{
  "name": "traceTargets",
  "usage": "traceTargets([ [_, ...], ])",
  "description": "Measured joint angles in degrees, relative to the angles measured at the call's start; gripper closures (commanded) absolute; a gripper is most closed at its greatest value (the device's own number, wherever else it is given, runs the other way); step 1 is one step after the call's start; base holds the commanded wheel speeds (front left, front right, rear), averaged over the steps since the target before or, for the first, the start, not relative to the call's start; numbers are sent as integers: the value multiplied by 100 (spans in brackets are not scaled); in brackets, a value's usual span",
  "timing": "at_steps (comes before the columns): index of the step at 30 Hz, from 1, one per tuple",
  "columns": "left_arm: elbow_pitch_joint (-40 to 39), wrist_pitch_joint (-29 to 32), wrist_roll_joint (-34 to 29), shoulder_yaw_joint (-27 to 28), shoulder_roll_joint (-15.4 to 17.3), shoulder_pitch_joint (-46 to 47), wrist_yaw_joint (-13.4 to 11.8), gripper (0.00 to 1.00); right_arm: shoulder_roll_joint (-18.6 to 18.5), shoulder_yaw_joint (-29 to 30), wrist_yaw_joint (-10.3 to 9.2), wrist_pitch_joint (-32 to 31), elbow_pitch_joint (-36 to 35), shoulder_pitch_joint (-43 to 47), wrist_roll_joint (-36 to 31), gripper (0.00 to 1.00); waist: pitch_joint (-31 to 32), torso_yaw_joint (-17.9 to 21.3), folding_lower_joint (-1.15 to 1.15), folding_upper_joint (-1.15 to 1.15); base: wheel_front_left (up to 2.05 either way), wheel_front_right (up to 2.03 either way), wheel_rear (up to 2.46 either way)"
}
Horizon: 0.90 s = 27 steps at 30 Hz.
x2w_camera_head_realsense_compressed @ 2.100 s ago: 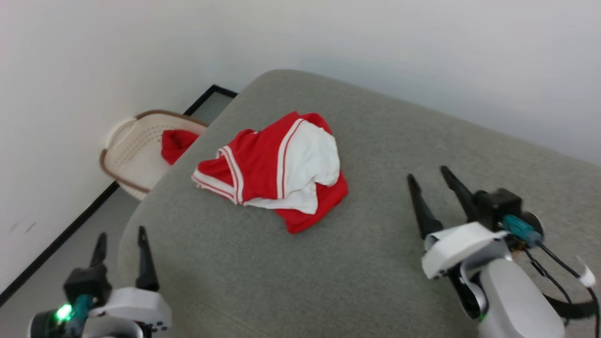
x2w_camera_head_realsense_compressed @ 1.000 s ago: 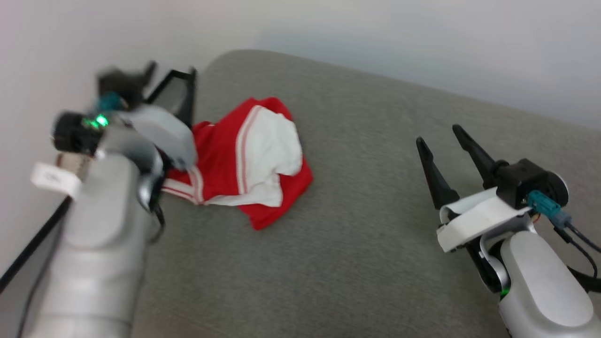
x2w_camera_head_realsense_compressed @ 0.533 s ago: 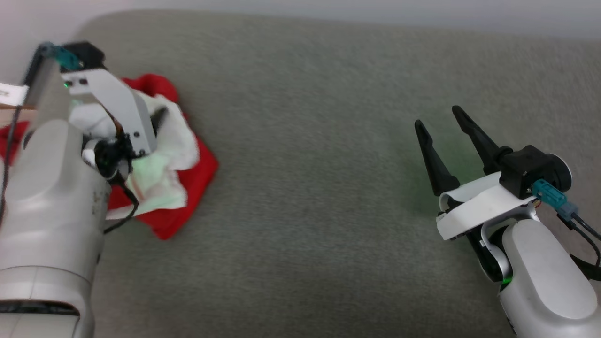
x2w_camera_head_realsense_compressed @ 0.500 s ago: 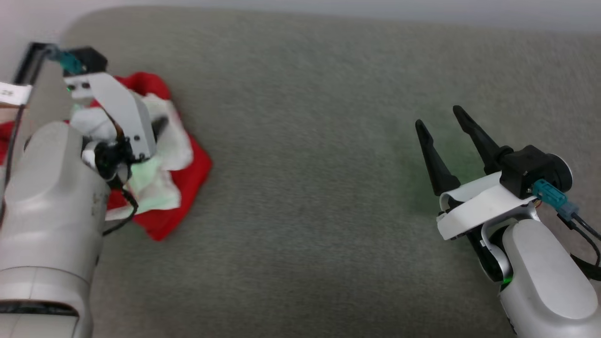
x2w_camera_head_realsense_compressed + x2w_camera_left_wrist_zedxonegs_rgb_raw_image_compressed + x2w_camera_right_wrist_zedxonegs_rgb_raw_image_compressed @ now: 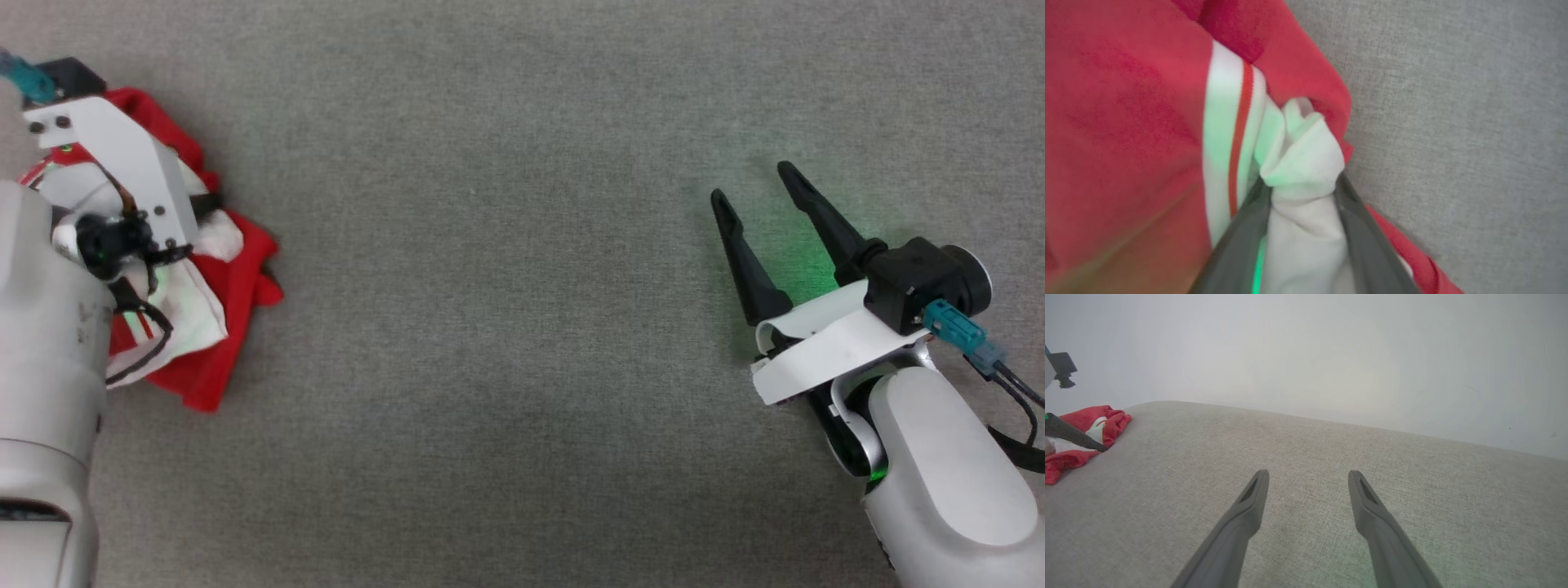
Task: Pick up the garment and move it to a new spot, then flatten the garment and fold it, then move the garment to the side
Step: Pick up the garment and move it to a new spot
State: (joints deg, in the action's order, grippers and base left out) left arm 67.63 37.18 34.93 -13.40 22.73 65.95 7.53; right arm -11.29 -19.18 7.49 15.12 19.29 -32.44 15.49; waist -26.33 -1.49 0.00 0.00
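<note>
Right, the left gripper [image 5: 1303,181] was clamped on a bunched fold of white sleeve cloth of the red jersey [image 5: 237,269], jaws pinched in on the wad, which filled the gap between them. The jersey sat crumpled in a heap at the far left of the grey upholstered cushion [image 5: 506,343]. Red body was outermost, with the white sleeve and red-striped trim [image 5: 1235,155] showing in the left wrist view. No lettering was visible. Whether the heap was lifted or resting could not be told for sure, but in the head view its lower edge looked to be lying on the cushion. The right gripper [image 5: 752,182] hovered well apart on the right side, jaws spread wide and holding nothing. Bare cushion lay below it and a pale wall [image 5: 1331,355] beyond.

Handling judgement: a light, soft, floppy knit with no stiffness, so it would hang and drag from a single pinch point and likely unroll when carried. It was not fragile and probably not slippery, though the textured upholstery could hold or snag it. A sleeve grab was fine for relocating but poor for flattening. For spreading, better holds would be the two shoulder seams or the two hem corners, one per gripper, so the body fell open. The risk was a thin fold slipping out if tugged fast.
</note>
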Motion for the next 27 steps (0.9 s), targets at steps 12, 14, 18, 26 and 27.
traceTargets([
  [12, -708, -1103, 392, -426, -164, -473, -36, 100, 177, 120, 0, 0, 188, 271, 7, 0, 575, -34, 0, 0, 0, 0, 0],
  [14, -1169, -1160, 615, -616, -234, -495, -5, 100, 205, 164, 0, 0, 214, 380, 8, 0, 756, -46, 0, 0, 0, 0, 0],
  [18, -2121, -1165, 973, -1174, -14, -549, -7, 100, 241, 321, 0, 0, 227, 628, 30, 0, 1091, -40, 0, 0, 0, 0, 0],
  [26, -3934, -827, 1556, -2381, 85, -493, -5, 100, 379, 931, 0, 0, -20, 939, 109, 0, 1438, 286, 0, 0, 0, 0, 0],
  [27, -4086, -772, 1560, -2530, 81, -448, -5, 100, 404, 1006, 0, 0, -53, 952, 111, 0, 1452, 357, 0, 0, 0, 0, 0],
])
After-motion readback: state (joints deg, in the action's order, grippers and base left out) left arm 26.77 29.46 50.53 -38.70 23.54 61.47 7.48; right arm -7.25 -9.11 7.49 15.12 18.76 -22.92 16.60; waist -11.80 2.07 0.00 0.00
